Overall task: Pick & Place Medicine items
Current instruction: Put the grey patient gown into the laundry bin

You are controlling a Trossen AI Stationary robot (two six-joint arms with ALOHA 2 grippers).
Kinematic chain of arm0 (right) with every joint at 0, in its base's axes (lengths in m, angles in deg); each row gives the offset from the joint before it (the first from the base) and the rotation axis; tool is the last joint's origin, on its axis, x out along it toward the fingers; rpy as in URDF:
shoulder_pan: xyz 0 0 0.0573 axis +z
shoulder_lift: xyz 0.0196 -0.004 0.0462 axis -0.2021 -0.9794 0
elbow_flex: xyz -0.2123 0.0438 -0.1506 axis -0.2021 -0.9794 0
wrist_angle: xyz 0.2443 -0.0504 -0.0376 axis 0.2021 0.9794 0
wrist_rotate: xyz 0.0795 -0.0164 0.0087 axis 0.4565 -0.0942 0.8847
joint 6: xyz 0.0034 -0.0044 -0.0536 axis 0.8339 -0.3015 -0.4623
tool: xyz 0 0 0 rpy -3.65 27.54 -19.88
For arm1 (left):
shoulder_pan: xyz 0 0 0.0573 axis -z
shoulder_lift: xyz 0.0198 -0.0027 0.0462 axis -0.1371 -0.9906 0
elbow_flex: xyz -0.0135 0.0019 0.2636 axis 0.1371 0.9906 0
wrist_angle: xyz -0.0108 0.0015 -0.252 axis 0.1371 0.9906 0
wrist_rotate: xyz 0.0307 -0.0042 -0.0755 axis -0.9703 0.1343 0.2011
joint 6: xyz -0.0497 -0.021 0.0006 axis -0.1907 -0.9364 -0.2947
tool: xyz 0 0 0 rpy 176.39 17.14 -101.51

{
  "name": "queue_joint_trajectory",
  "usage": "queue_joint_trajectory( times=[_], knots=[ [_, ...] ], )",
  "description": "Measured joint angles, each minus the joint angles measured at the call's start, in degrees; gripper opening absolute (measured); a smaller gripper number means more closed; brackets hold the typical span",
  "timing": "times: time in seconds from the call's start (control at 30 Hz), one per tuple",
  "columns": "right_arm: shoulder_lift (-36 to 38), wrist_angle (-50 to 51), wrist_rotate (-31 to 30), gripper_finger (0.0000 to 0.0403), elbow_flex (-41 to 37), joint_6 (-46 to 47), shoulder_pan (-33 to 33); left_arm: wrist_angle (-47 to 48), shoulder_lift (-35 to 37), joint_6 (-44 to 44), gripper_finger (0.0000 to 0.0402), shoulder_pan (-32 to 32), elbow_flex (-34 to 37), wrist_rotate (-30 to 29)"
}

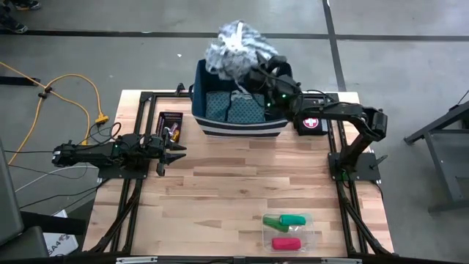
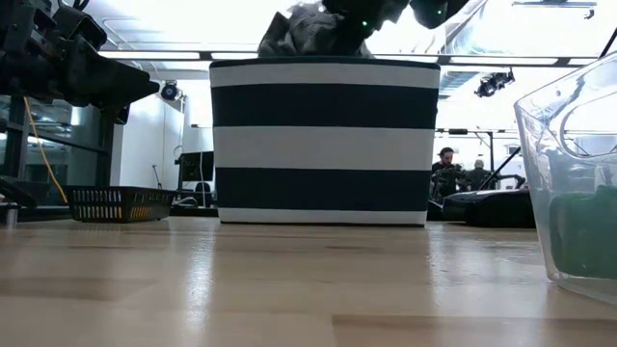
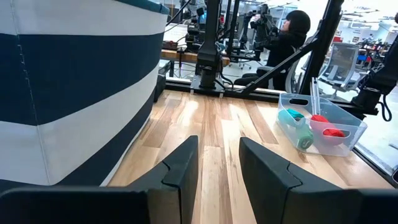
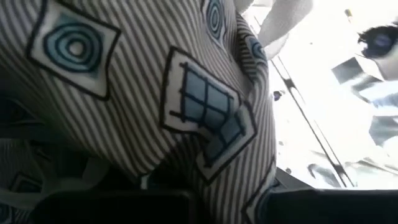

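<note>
Wooden table (image 1: 220, 198) | right gripper (image 1: 253, 73): clamped on grey patterned cloth (image 1: 236, 45) | left gripper (image 1: 174, 152): parted, empty

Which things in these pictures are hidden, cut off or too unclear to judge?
- Right gripper: the high view shows it at the grey patterned cloth above the navy and white striped fabric basket; the cloth fills the right wrist view, hiding its fingers.
- Basket contents: the low view shows only the wall.
- Clear plastic tray: cut by the low view's edge.
- Thin clear sticks: too small in the high view.
- Small black mesh tray: contents too small.
</note>
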Motion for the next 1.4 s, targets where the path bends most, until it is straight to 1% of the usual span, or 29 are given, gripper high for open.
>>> queue_joint_trajectory(
  times=[0.1,0.27,0.43,0.6,0.73,0.97,1.1,1.23,1.4],
  knots=[
    [0.0,4.24,-0.9,0.0039,0.0,1.21,1.66,0.0,-0.02,-0.01,0.0111,0.0,0.02,0.0],
    [0.0,7.7,-5.16,0.0039,0.0,0.11,3.06,0.0,0.0,0.0,0.0111,0.0,0.0,-0.02],
    [0.0,8.02,-7.34,0.004,0.0,-0.13,3.75,0.0,-0.02,-0.01,0.0111,0.02,0.01,-0.02],
    [0.0,8.56,-7.65,0.0042,0.0,-0.2,4.57,0.0,0.0,0.0,0.0111,0.02,0.0,-0.02],
    [0.0,11.18,-7.92,0.0064,0.0,0.84,5.07,0.0,-0.01,-0.02,0.0111,0.01,0.01,-0.01],
    [0.0,14.28,-7.97,0.0128,0.0,5.69,5.07,-0.02,0.0,0.0,0.0111,0.0,0.0,0.0],
    [0.0,14.23,-7.81,0.0156,0.0,6.43,5.53,0.0,-0.02,-0.01,0.0111,0.01,0.02,-0.01],
    [0.0,15.01,-8.76,0.017,0.0,8.74,7.24,0.0,0.0,0.0,0.0111,0.02,0.02,-0.01],
    [0.0,17.95,-12.54,0.0171,0.0,9.41,9.73,0.0,0.0,0.0,0.0111,0.0,0.0,-0.02]
  ],
)
